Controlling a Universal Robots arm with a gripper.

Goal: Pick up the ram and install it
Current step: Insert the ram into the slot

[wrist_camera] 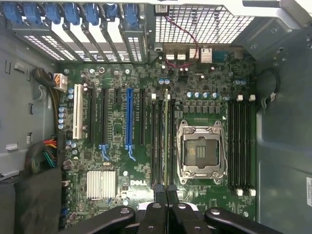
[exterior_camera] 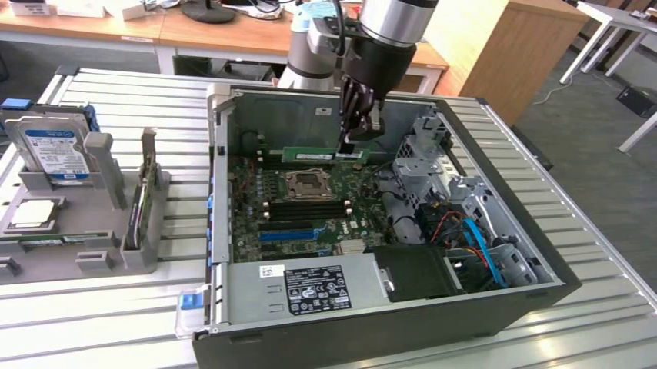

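Observation:
The ram (exterior_camera: pixel 308 156) is a thin green stick held on edge by my gripper in the air above the board inside the open computer case (exterior_camera: pixel 221 231). In the wrist view the ram (wrist_camera: pixel 166 136) shows edge-on as a thin line above the slot beside the CPU socket (wrist_camera: pixel 201 151). My gripper (exterior_camera: pixel 356 143) is shut and points down at the ram's end toward the exterior view's right. Its black fingertips (wrist_camera: pixel 158 194) are pressed together on that end of the stick (wrist_camera: pixel 165 193).
A metal drive cage (exterior_camera: pixel 421 154) stands close to the gripper on the exterior view's right. The power supply (exterior_camera: pixel 308 284) closes the near side of the case. A grey holder (exterior_camera: pixel 72 246) with a hard drive (exterior_camera: pixel 54 150) sits on the table at the exterior view's left. A blue slot (wrist_camera: pixel 129 117) lies beside the memory slots.

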